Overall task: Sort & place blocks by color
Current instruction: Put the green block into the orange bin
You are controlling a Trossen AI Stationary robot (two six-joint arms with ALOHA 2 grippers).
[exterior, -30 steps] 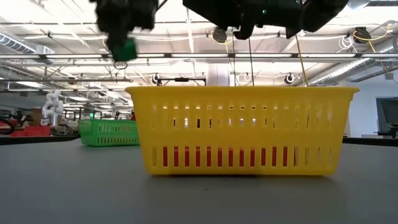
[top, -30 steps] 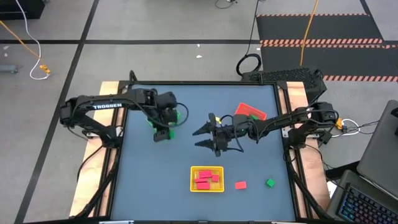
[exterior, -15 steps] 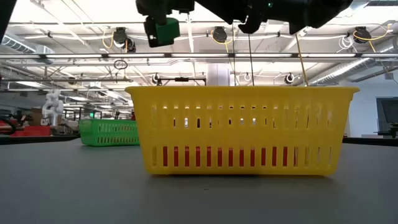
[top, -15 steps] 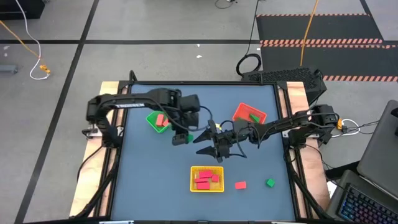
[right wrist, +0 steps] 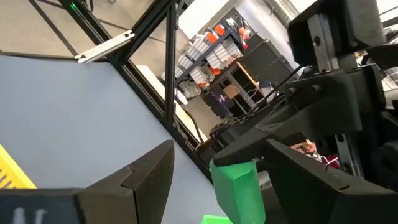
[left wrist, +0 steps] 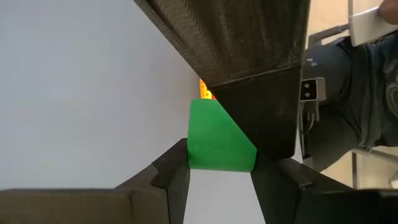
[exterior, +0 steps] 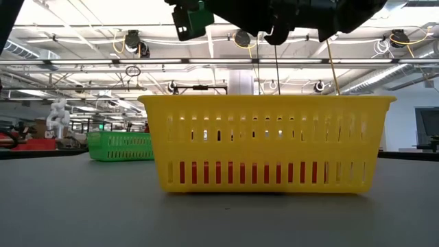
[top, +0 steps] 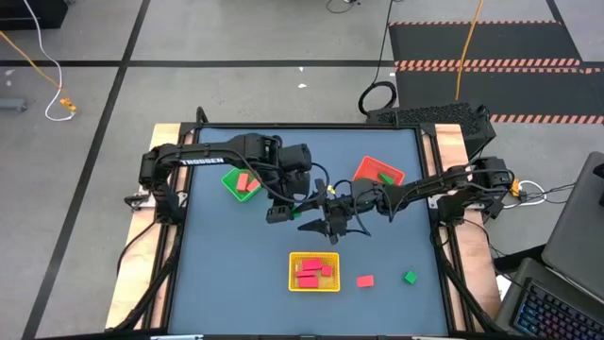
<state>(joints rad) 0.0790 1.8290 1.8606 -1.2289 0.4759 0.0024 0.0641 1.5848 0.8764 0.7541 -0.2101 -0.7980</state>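
Observation:
My left gripper (top: 288,209) is shut on a green block (left wrist: 217,140) high above the table's middle; the block also shows in the low view (exterior: 199,19). My right gripper (top: 310,217) points level toward the table's left and is open. Its fingers stand on either side of the same green block (right wrist: 235,183). The yellow tray (top: 293,274) holds red and pink blocks. Two red blocks lie in the green tray (top: 230,185), a green one in the red tray (top: 366,171). A loose red block (top: 365,280) and a green one (top: 410,278) lie near the front right. My left gripper pinches the green block by two opposite sides (left wrist: 196,160) between its two fingers. The fingers slant down from the table's left. The block is lifted clear, well above the table. My right gripper has a finger (right wrist: 292,180) close beside the block; I cannot tell whether it touches.
The yellow tray (exterior: 267,140) stands near the front, below and in front of both grippers. The green tray (exterior: 120,145) is at the back left, the red tray at the back right. Bare table lies at the front left.
My left gripper has carried the green block from above the green tray toward the table's right and upward, bringing it between my right gripper's fingers. The block has stayed clear of the table.

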